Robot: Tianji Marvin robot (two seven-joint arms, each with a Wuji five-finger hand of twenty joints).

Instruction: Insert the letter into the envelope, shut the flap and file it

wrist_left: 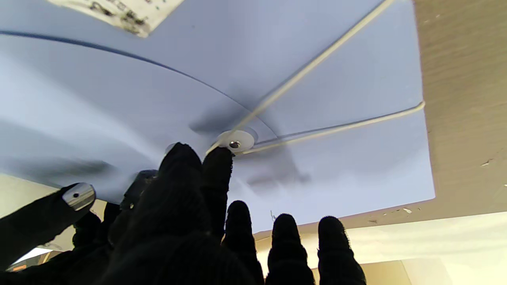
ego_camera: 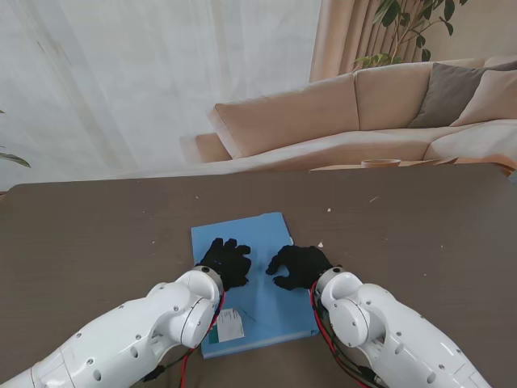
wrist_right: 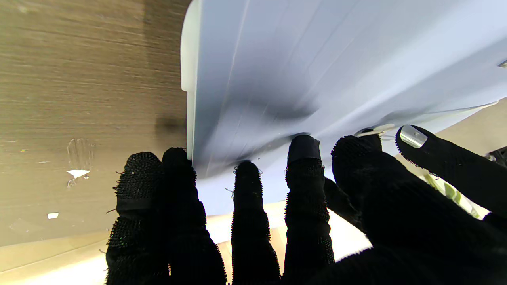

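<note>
- Brown wooden bench (ego_camera: 97,234) carries a flat light-blue string-tie envelope (ego_camera: 242,234).
- Left hand (ego_camera: 225,260) rests a fingertip against its clasp.
- Right hand (ego_camera: 299,265) rests on it, fingers (wrist_right: 247,186) spread, grasping nothing.

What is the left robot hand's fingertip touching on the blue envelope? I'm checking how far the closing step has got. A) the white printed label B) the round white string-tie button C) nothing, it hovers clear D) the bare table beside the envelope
B: in the left wrist view a fingertip of the left robot hand sits against the round white button on the blue envelope, where the white string meets it.
</note>
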